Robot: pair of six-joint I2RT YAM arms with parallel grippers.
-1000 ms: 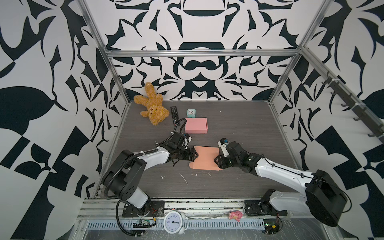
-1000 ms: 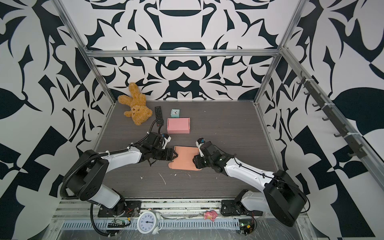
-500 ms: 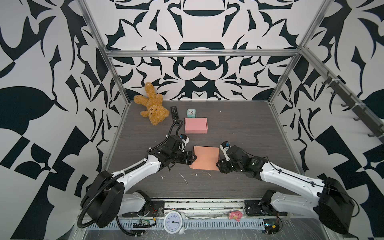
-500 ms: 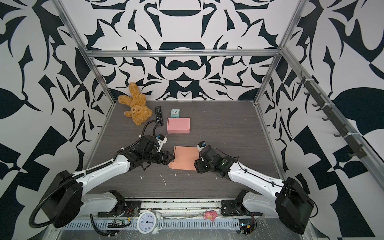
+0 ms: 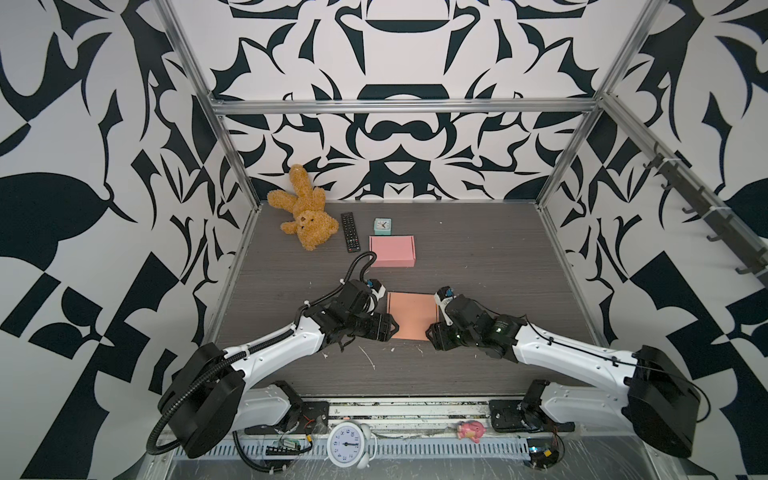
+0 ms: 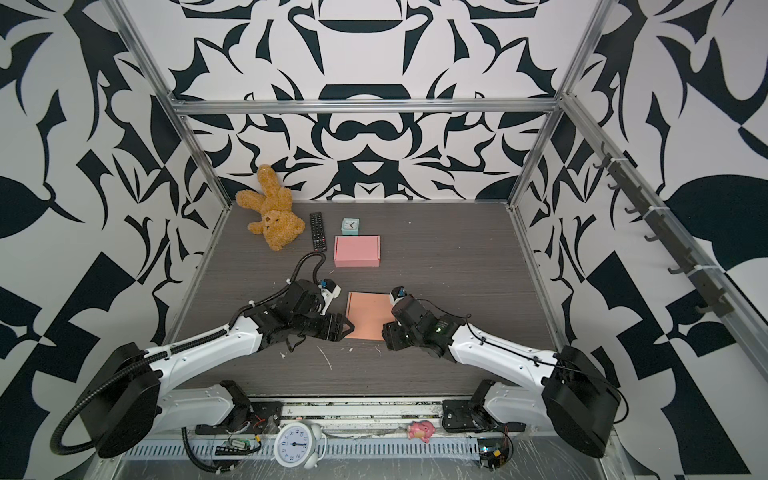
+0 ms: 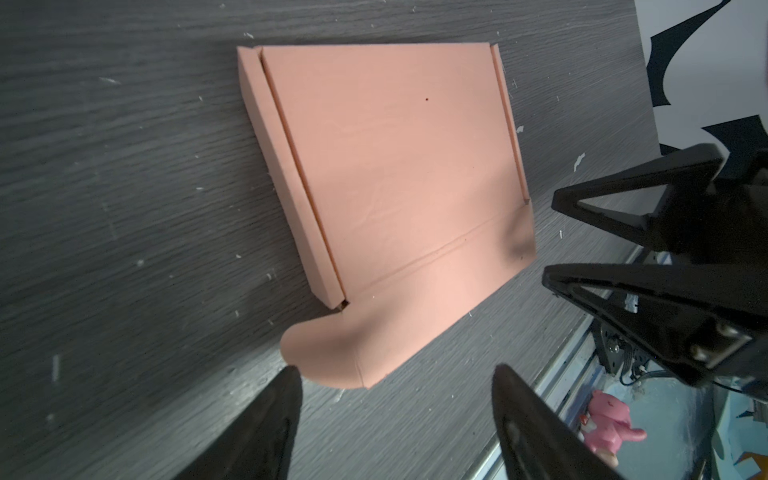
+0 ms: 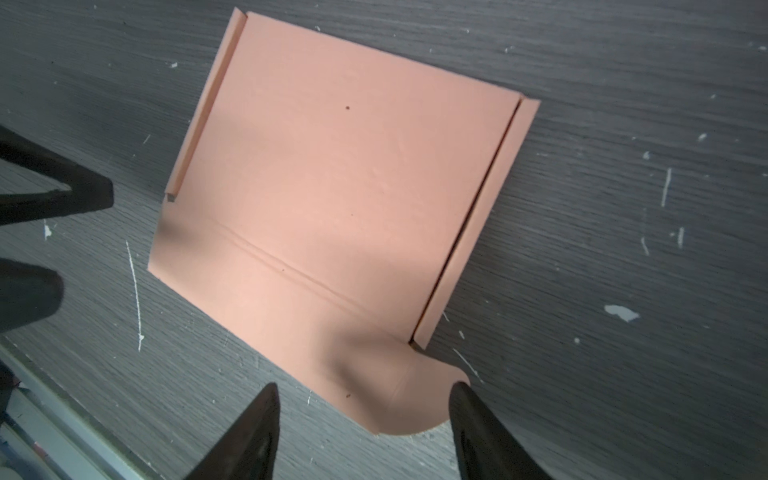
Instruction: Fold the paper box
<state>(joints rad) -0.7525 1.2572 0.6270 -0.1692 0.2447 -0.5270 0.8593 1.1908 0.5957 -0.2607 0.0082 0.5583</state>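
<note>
The paper box [image 5: 411, 316] [image 6: 369, 315] is a salmon cardboard piece lying flat on the dark table. Two side walls are folded up, and a creased front panel ends in rounded flaps. In the left wrist view the box [image 7: 395, 187] lies just beyond my open left gripper [image 7: 395, 370], whose one fingertip almost touches a rounded flap. My right gripper [image 8: 363, 385] is open and straddles the other rounded flap of the box [image 8: 345, 199] without pinching it. In both top views the left gripper [image 5: 390, 328] [image 6: 345, 328] and right gripper [image 5: 430, 334] [image 6: 384, 332] flank the box's near corners.
A closed pink box [image 5: 392, 250], a black remote [image 5: 348, 232], a small teal clock [image 5: 382, 226] and a brown plush rabbit [image 5: 305, 216] lie at the back left. A white alarm clock [image 5: 348, 444] and pink toy [image 5: 471, 430] sit on the front rail.
Both grippers have drawn back from the box's sides to its near corners. The right jaws opened wider. The box now lies squarer, with its side walls up.
</note>
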